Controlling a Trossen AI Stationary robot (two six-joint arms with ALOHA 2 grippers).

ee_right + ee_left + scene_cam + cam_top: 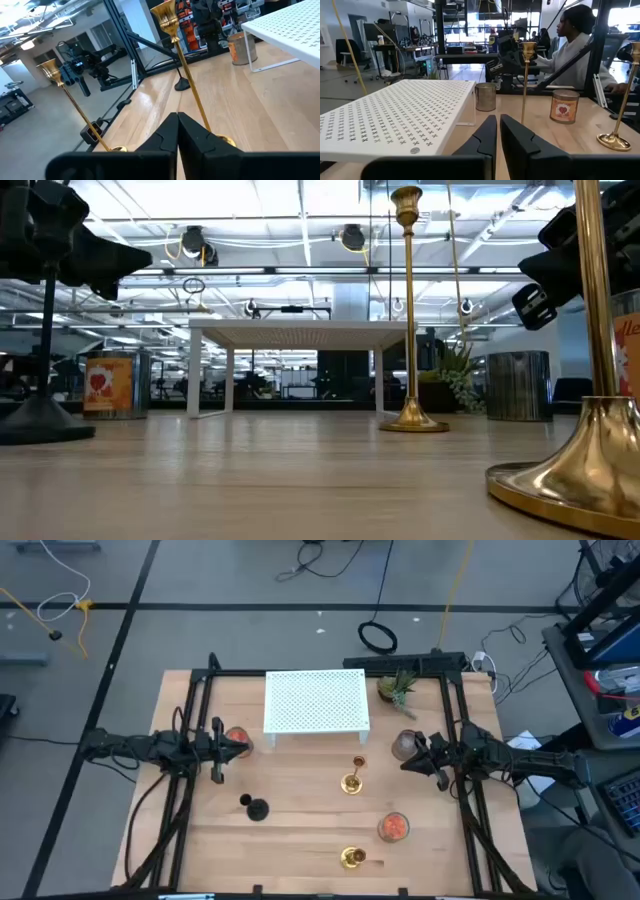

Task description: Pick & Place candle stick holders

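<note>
Standing upright on the desk [300,840] were three candlesticks: one brass candlestick [352,781] near the middle, just in front of the white rack [316,702], a second brass one [352,858] by the front edge, and a black one [256,808] toward the left. The left gripper [243,748] hovered beside the rack, fingers nearly together, holding nothing. The right gripper [407,762] hung at the right side, fingers together, empty.

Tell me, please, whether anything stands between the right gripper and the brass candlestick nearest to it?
Nothing visible does. The right gripper hangs shut at the table's right side, and only bare wood lies between it and the nearest brass candlestick. The glass jar sits beside the gripper, off that line.
</note>
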